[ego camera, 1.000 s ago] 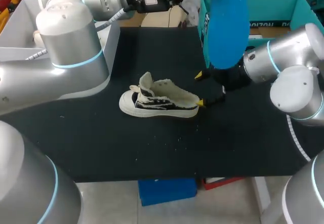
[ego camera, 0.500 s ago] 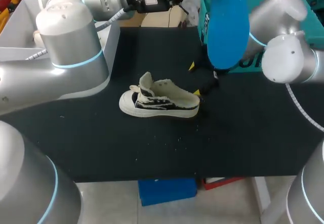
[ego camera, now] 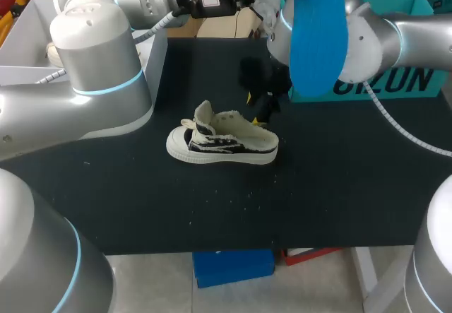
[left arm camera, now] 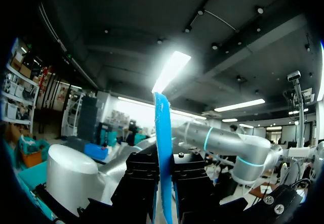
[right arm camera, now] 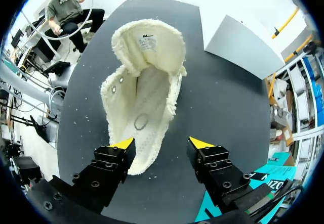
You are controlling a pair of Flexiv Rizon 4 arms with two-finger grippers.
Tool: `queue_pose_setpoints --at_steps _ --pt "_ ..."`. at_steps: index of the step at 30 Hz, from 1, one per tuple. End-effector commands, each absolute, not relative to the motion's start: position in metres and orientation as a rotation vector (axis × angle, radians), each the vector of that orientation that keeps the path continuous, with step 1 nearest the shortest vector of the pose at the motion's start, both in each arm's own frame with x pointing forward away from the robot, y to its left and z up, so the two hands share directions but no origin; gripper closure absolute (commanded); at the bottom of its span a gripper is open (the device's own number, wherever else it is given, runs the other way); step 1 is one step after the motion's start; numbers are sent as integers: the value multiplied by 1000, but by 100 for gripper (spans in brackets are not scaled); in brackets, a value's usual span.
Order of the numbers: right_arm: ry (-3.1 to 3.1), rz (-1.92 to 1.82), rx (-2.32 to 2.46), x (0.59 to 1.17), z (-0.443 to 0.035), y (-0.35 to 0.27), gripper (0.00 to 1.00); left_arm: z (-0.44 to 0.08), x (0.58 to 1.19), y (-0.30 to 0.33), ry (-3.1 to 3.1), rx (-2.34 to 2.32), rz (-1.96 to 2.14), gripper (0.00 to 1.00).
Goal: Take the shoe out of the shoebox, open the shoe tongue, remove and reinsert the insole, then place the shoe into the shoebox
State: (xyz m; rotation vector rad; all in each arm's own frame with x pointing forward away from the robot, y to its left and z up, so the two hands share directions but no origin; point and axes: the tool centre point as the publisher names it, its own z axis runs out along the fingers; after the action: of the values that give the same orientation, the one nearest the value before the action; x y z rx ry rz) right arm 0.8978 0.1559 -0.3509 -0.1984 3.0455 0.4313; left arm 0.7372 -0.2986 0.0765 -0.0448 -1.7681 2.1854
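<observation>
1. L arm raised high at the table's back; L gripper [left arm camera: 163,166] clamps the blue insole [ego camera: 318,37] upright.
2. R arm low over mid-table; R gripper [right arm camera: 158,144] points down, fingers wide apart, holding nothing.
3. Sneaker [ego camera: 222,142] lies on the black table [ego camera: 141,200], heel end just below R fingers.

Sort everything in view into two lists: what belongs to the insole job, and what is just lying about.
Job:
- shoe, tongue pulled open
- blue insole, gripped in the left hand
- teal shoebox
- right hand, open over the shoe's heel

Lying about:
- white box
- white specks on the black table
</observation>
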Motion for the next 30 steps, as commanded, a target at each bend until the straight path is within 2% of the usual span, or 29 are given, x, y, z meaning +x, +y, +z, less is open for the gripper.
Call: queue_pose_setpoints --at_steps 1,7,26,28,29,30 --pt "3075 111 -184 899 -356 170 42 76 736 -300 -1771 -41 2188 100" --pt "3089 86 -183 901 -361 184 50 76 736 -300 -1771 -41 2188 100" --pt "3155 94 -157 889 -401 200 54 76 736 -300 -1771 -41 2188 100" --pt "3157 104 -159 889 -404 200 57 76 736 -300 -1771 -41 2188 100" --pt "3157 105 -160 889 -405 200 62 76 736 -300 -1771 -41 2188 100" --pt "3155 101 -173 890 -405 200 74 76 736 -300 -1771 -41 2188 100"
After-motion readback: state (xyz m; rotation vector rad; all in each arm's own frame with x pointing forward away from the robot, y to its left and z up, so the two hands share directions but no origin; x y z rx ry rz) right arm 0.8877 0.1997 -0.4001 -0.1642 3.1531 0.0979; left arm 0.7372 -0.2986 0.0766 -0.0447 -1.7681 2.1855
